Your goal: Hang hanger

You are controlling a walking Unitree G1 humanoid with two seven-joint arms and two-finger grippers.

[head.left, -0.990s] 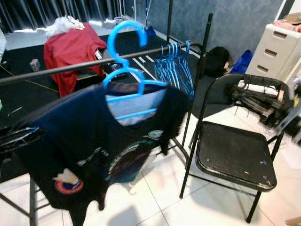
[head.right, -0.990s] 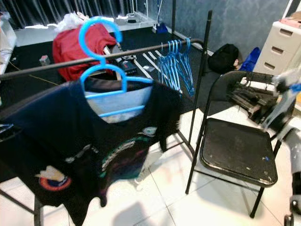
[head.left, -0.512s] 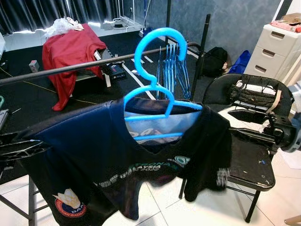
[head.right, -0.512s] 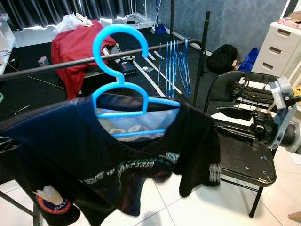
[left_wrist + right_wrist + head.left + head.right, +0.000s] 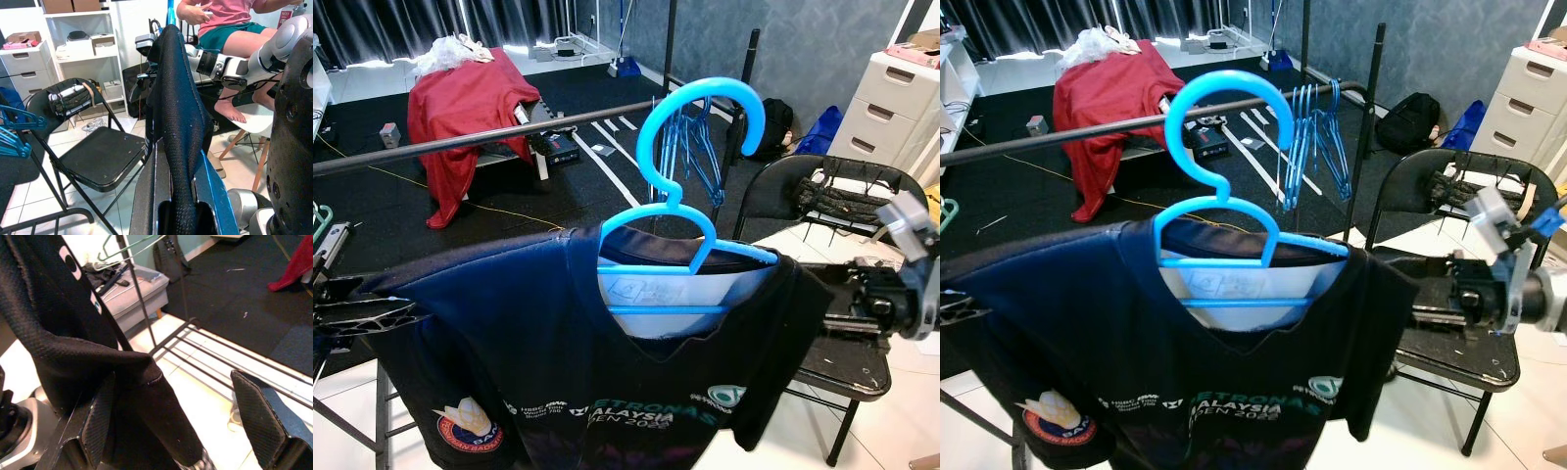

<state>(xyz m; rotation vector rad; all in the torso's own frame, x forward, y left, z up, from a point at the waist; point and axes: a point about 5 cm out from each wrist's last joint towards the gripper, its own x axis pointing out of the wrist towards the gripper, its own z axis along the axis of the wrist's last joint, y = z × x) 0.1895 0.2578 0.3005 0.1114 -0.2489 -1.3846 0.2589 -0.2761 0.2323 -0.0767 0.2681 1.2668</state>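
A blue hanger carrying a dark shirt is held up in front of the black rail, its hook not over it. The left hand is clenched on the shirt's sleeve. The right hand is spread wide, the other sleeve draped over one finger. More hangers hang on the rail beside a chair

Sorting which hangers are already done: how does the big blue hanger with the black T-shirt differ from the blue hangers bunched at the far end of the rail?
The big blue hanger carries a black T-shirt; the bunched hangers are bare. Its hook is off the rail, raised in front of it, while theirs are hooked over the rail. It faces the camera broadside; they hang edge-on, packed together. All are the same light blue.
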